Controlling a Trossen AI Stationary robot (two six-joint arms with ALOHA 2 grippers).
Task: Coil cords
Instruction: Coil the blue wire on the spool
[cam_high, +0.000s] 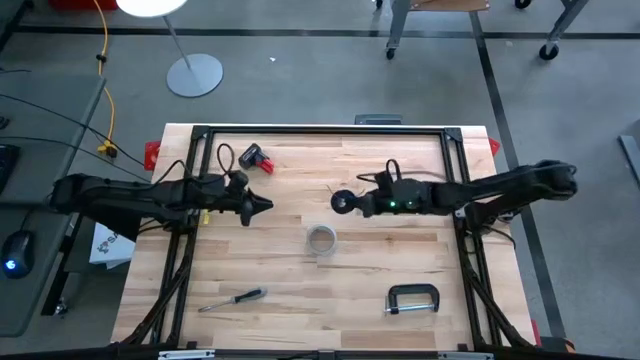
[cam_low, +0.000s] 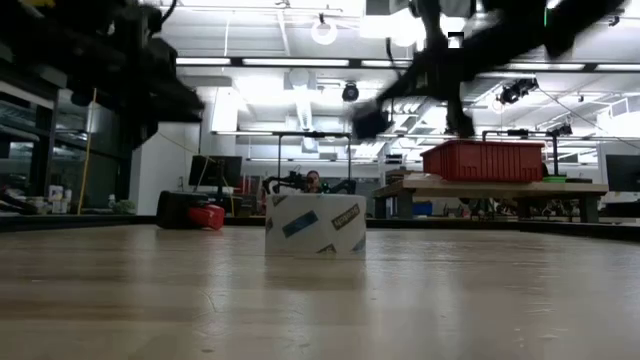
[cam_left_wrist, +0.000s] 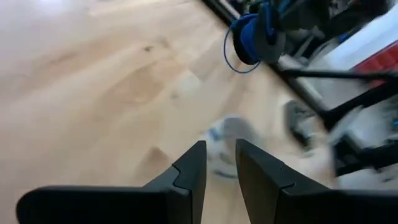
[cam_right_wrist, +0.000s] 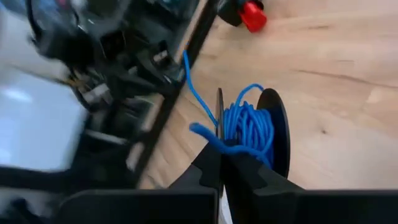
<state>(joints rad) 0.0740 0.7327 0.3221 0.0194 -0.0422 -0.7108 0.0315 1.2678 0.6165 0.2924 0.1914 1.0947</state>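
While the left end effector (cam_left_wrist: 220, 163) hangs slightly parted (empty) — the right end effector (cam_right_wrist: 225, 167) pinches the blue cord (cam_right_wrist: 249, 130).

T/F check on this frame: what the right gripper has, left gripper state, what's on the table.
1. The right gripper is shut on the blue cord. True.
2. The left gripper holds the tape roll. False: its fingers stand apart over the table, holding nothing.
3. A screwdriver lies on the table. True.
4. The clamp lies between the two grippers. False: it lies at the near edge, on the right arm's side.
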